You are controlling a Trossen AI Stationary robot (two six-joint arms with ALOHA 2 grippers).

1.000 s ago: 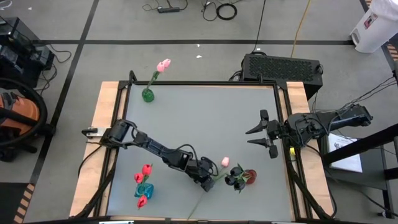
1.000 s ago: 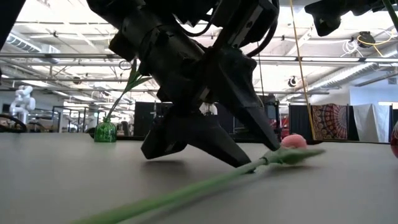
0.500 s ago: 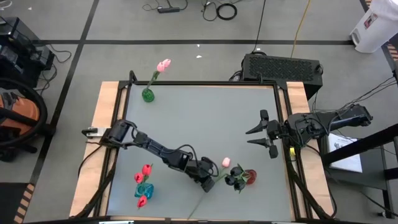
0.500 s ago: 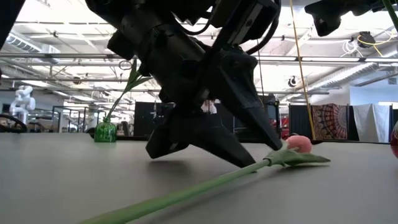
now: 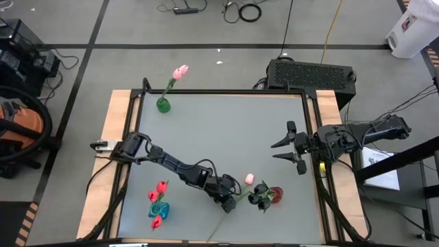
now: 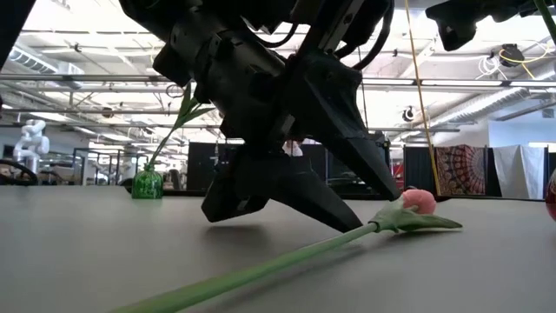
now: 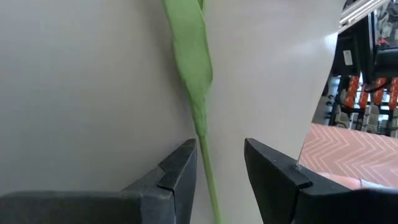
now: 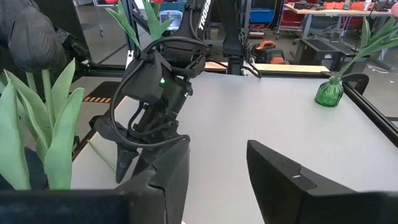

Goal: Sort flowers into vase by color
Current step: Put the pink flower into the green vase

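A grey table with pale wooden side edges carries everything. At its far left corner stands a green vase with two pink tulips. Near the front left sits a teal vase holding red tulips. Toward the front right stands a red vase with black tulips. Just beside it, a loose pink tulip lies flat on the surface, its stem running toward the front edge
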